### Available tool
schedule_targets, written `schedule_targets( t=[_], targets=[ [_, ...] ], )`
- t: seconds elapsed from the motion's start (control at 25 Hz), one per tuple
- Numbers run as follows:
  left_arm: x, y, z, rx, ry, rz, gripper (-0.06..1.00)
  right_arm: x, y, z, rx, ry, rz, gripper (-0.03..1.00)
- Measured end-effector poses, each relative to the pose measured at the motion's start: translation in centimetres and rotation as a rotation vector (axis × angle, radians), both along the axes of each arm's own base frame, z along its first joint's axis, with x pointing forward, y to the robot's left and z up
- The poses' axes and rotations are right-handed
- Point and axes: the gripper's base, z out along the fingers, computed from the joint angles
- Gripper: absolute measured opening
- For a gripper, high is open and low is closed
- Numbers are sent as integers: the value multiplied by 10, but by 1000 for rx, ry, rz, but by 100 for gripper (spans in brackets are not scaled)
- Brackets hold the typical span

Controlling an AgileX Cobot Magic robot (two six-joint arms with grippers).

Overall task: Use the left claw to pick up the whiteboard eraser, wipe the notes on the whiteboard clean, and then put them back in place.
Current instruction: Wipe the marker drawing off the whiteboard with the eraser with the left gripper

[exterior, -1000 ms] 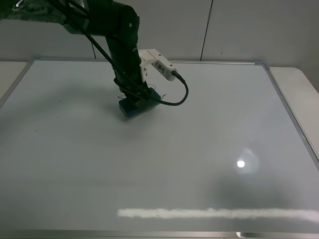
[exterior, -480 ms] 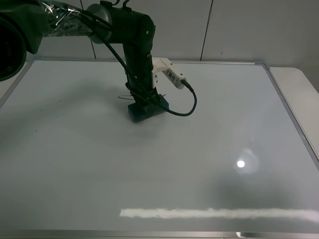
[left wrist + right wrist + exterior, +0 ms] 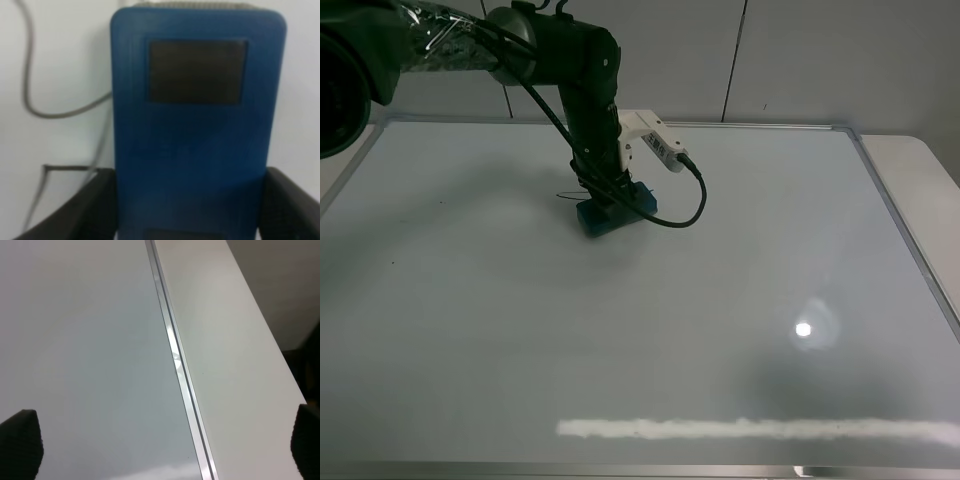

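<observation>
The blue whiteboard eraser (image 3: 610, 214) rests flat on the whiteboard (image 3: 720, 300), left of centre near the far edge. My left gripper (image 3: 608, 196) is shut on it from above. In the left wrist view the eraser (image 3: 195, 125) fills the frame, held between the two black fingers (image 3: 95, 205). A faint dark pen mark (image 3: 563, 195) lies just left of the eraser and shows as a thin line in the left wrist view (image 3: 65, 167). My right gripper is out of the exterior view; its black fingertips (image 3: 20, 442) stand wide apart over the board's right frame.
The whiteboard's metal frame (image 3: 175, 360) runs along the right edge, with the white table (image 3: 225, 355) beyond it. A lamp glare spot (image 3: 803, 328) and a bright streak (image 3: 750, 428) reflect on the board. The wrist camera cable (image 3: 675, 210) loops right of the eraser.
The left arm slid the eraser to the right across the board, then back a little to the left and slightly farther away. The right arm has not moved.
</observation>
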Motion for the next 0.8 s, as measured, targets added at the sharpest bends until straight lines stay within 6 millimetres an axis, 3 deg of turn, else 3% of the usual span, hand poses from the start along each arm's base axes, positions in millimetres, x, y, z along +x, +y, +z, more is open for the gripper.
schedule_targets(
  t=[0.56, 0.8],
  targets=[
    [45, 86, 2, -17, -24, 150, 56, 0, 0, 0, 0, 0, 0, 99],
    [52, 106, 2, -14, -28, 176, 56, 0, 0, 0, 0, 0, 0, 99]
  ],
)
